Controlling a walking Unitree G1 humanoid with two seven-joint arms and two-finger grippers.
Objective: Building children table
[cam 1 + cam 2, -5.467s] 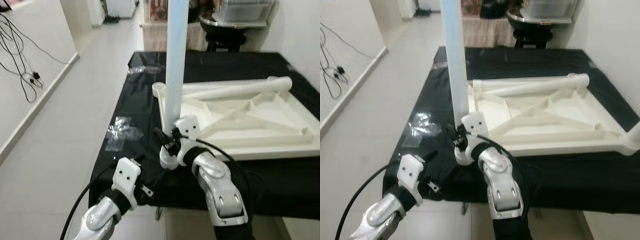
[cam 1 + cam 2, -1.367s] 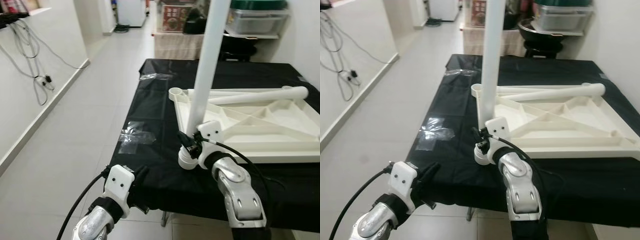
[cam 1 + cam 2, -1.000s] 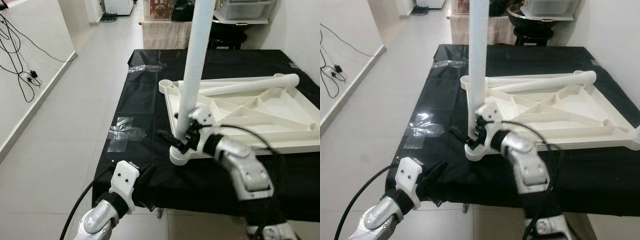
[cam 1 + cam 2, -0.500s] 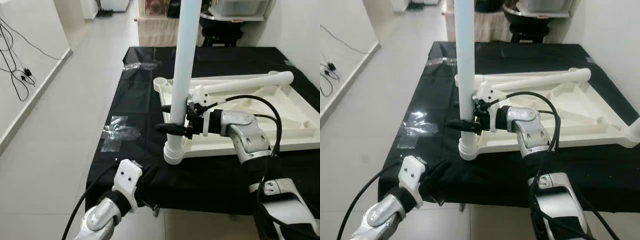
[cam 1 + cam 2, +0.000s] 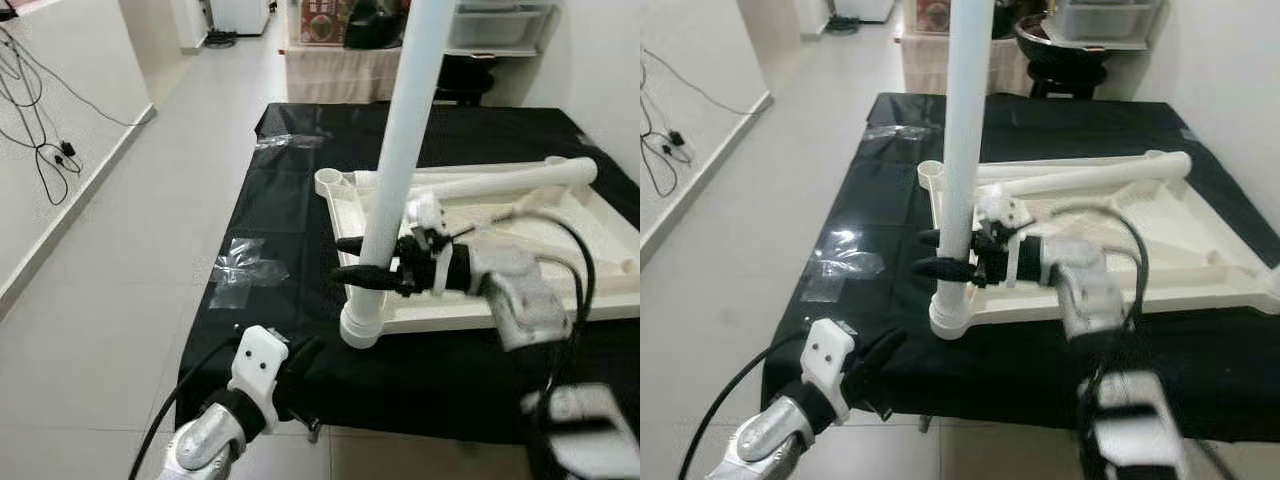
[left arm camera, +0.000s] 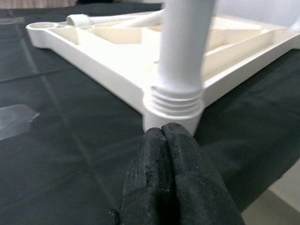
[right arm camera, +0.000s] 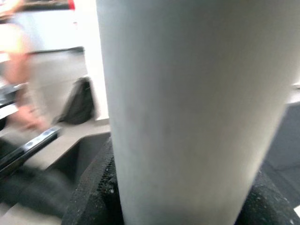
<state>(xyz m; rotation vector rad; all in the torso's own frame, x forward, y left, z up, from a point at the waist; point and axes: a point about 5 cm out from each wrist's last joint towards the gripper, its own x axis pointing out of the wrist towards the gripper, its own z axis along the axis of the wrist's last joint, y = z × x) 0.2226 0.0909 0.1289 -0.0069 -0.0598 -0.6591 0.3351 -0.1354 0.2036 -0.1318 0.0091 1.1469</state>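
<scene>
My right gripper [image 5: 352,261] clasps the white table leg [image 5: 398,160], one black finger on each side of the tube, a little above its threaded foot. The leg stands nearly upright in the near-left corner socket [image 5: 361,326] of the upturned white tabletop [image 5: 560,240], which lies ribbed side up on a black cloth [image 5: 290,210] spread over the work surface. A second leg [image 5: 500,180] rests flat along the tabletop's far edge, running from about 9 to 3 o'clock. My left gripper [image 6: 169,140] hangs low at about 7 o'clock from the socket, beside the cloth's near edge, its two fingers pressed together on nothing and pointing at the leg's threaded base. A crumpled bit of clear tape [image 5: 246,271] sits on the cloth at 9 o'clock from the standing leg. Loose cables [image 5: 40,110] trail down the white wall at far left.
</scene>
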